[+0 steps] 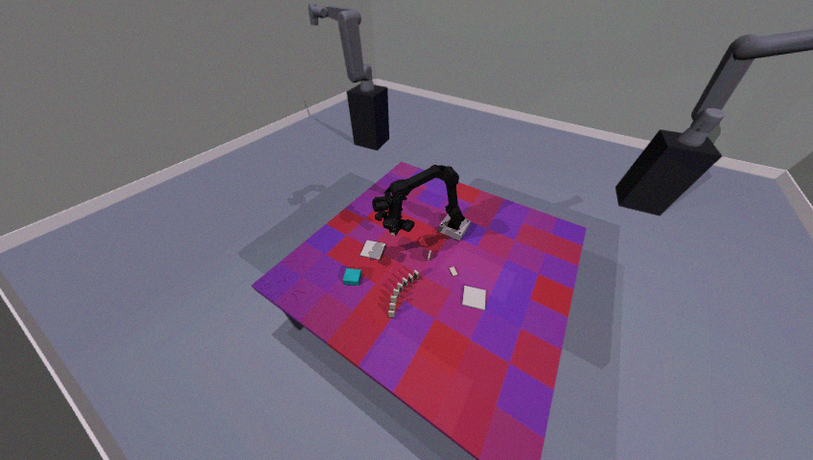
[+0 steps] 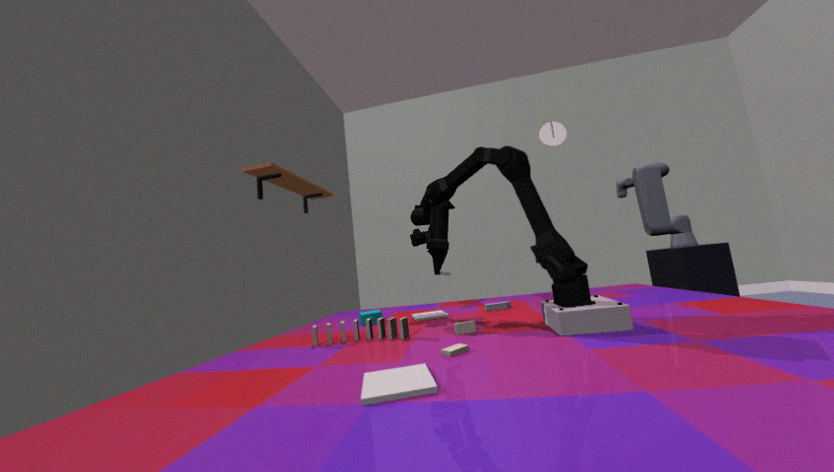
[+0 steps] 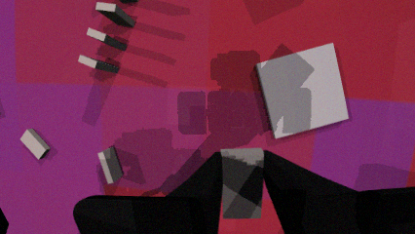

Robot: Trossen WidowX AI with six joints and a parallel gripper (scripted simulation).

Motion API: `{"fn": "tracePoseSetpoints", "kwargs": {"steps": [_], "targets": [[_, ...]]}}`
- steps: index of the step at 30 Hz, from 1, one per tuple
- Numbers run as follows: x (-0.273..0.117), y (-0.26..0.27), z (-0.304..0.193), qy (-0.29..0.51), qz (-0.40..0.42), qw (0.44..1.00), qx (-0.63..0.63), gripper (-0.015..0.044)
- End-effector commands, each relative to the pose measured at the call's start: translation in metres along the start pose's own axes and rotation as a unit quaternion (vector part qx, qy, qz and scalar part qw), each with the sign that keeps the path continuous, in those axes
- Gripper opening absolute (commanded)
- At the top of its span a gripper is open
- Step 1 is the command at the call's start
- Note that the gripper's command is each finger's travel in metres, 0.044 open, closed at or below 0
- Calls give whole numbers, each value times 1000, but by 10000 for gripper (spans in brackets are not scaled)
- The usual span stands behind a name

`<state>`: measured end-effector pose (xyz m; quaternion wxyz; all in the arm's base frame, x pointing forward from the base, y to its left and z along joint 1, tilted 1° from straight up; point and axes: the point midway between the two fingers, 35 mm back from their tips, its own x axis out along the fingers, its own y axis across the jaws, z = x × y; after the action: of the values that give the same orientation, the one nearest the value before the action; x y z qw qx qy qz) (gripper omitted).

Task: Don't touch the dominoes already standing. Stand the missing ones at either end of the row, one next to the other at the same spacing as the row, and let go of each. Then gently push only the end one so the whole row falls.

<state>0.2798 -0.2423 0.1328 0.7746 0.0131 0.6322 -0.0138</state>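
Observation:
A curved row of several standing cream dominoes [image 1: 395,292] [image 2: 381,327] [image 3: 106,7] is on the table. My gripper [image 1: 393,232] [image 2: 438,272] [image 3: 241,157] is shut on a domino [image 2: 446,273] [image 3: 242,185], held level and high above the table, off the row's end nearer the arm base. One loose domino [image 1: 429,255] [image 2: 465,327] [image 3: 110,166] rests on its long edge between the row and the base. Another loose domino [image 1: 453,271] [image 2: 454,349] [image 3: 34,142] lies flat beyond it. The held domino is not clear in the top view.
A white square plate [image 1: 373,249] [image 2: 430,315] [image 3: 328,88] lies near the gripper; another white plate [image 1: 475,297] [image 2: 398,383] lies across the row. A teal block [image 1: 352,277] [image 2: 371,317] sits beyond the first plate. A grey block [image 2: 497,306] lies at the back. The arm base [image 1: 454,229] [image 2: 588,319] stands behind.

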Motion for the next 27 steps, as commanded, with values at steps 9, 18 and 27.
{"fn": "tracePoseSetpoints", "kwargs": {"steps": [9,18,27], "targets": [[28,-23,13,-129,2,990,54,107],[37,-39,14,-215,-5,974,73,107],[42,-48,15,-305,-2,948,88,107]]}}
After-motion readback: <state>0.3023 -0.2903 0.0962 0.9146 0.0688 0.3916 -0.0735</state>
